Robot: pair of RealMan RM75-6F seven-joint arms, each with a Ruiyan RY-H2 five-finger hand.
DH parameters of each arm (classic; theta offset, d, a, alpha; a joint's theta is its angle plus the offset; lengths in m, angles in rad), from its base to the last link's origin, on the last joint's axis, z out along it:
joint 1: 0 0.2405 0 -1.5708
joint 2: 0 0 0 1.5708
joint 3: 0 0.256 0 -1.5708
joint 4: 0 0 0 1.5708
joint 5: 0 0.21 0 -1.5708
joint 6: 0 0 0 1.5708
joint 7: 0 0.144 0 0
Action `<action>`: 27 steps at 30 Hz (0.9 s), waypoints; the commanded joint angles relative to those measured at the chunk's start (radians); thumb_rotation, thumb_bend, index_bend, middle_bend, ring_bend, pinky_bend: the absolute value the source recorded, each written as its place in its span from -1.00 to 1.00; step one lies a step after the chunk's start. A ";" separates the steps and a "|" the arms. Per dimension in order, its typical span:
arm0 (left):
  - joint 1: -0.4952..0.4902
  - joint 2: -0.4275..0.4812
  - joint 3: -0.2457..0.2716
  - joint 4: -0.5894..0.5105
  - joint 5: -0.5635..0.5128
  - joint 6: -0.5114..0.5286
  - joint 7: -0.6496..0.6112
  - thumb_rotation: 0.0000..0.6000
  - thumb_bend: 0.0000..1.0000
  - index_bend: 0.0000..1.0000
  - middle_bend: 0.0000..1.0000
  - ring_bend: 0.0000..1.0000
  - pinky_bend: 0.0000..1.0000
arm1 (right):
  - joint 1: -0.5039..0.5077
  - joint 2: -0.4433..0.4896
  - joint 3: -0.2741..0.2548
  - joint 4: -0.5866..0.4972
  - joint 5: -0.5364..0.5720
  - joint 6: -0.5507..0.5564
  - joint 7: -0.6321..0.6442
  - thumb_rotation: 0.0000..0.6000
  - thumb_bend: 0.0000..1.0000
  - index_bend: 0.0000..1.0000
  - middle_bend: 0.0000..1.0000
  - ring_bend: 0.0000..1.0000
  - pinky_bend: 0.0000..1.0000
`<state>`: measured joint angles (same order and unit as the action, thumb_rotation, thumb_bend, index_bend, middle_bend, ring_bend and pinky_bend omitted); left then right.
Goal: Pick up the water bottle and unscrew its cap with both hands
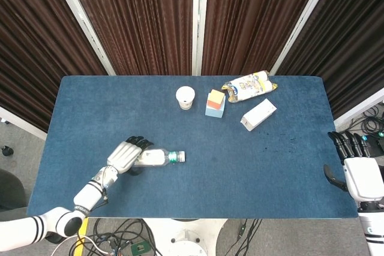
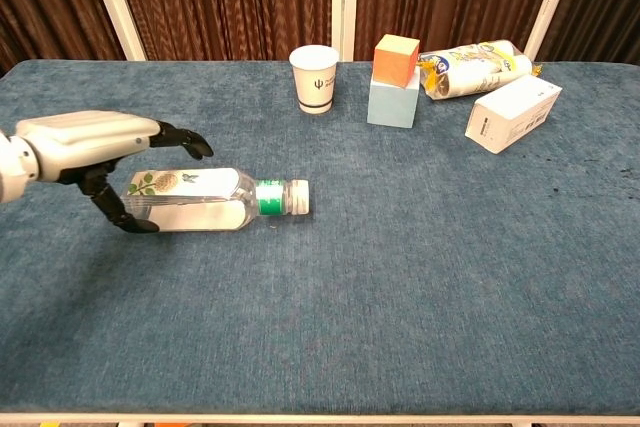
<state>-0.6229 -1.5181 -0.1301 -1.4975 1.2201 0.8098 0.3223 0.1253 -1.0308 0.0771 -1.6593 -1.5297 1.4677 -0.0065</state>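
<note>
Two hands are in frame. We note the left hand point(image 2: 95, 147) over the base end of the water bottle point(image 2: 205, 200), fingers spread wide, upper fingers point(image 2: 180, 137) reaching above the bottle's body and the thumb point(image 2: 118, 212) curling down in front of its base — not closed, nothing held. In the head view the left hand point(image 1: 126, 155) overlaps the bottle's base end; whether it touches the plastic we cannot tell.

The water bottle point(image 1: 157, 157) lies on its side on the blue table point(image 1: 270, 178), left of centre and toward the near edge, its cap point(image 2: 298, 197) on and pointing to the right, a green band just behind the cap.

The right hand point(image 1: 359, 169) sits at the table's right edge near the front corner, fingers apart and extended, empty — well apart from the bottle. The chest view does not show it.

Along the far side we record a paper cup point(image 2: 314, 78) upright, an orange block point(image 2: 396, 58) stacked on a pale blue block point(image 2: 393, 101), a snack bag point(image 2: 473, 66) lying flat, and a white carton point(image 2: 513, 113) on its side.
</note>
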 commanded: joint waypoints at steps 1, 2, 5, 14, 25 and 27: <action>-0.033 -0.046 -0.017 0.038 -0.088 -0.018 0.052 1.00 -0.63 -0.67 -0.66 -0.80 -0.66 | 0.001 -0.002 0.000 0.002 0.002 -0.003 0.002 1.00 -0.32 -0.86 -0.81 -1.00 -1.00; -0.038 -0.055 -0.018 0.046 -0.107 -0.014 0.063 1.00 -0.63 -0.66 -0.65 -0.78 -0.64 | 0.001 -0.003 0.000 0.004 0.003 -0.004 0.003 1.00 -0.32 -0.86 -0.81 -1.00 -1.00; -0.039 -0.068 -0.020 0.043 -0.139 0.007 0.070 1.00 -0.63 -0.61 -0.57 -0.70 -0.58 | 0.002 -0.004 -0.001 0.007 0.006 -0.009 0.004 1.00 -0.32 -0.86 -0.81 -1.00 -1.00; -0.058 -0.085 -0.004 0.044 -0.183 0.020 0.087 1.00 -0.61 -0.51 -0.47 -0.58 -0.44 | 0.006 -0.014 0.000 0.021 0.008 -0.015 0.021 1.00 -0.32 -0.86 -0.81 -1.00 -1.00; -0.038 -0.031 0.023 0.043 0.017 0.026 -0.186 1.00 -0.34 0.08 0.07 -0.17 -0.11 | 0.016 -0.004 0.004 0.006 -0.003 -0.017 0.012 1.00 -0.32 -0.86 -0.80 -1.00 -1.00; -0.027 -0.009 0.038 0.051 0.119 0.056 -0.304 1.00 -0.33 0.11 0.09 -0.17 -0.10 | 0.024 0.005 0.008 -0.015 -0.011 -0.021 0.020 1.00 -0.32 -0.86 -0.78 -1.00 -1.00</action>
<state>-0.6691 -1.5710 -0.1134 -1.4530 1.1878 0.8424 0.1935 0.1443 -1.0322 0.0825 -1.6635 -1.5351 1.4486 0.0093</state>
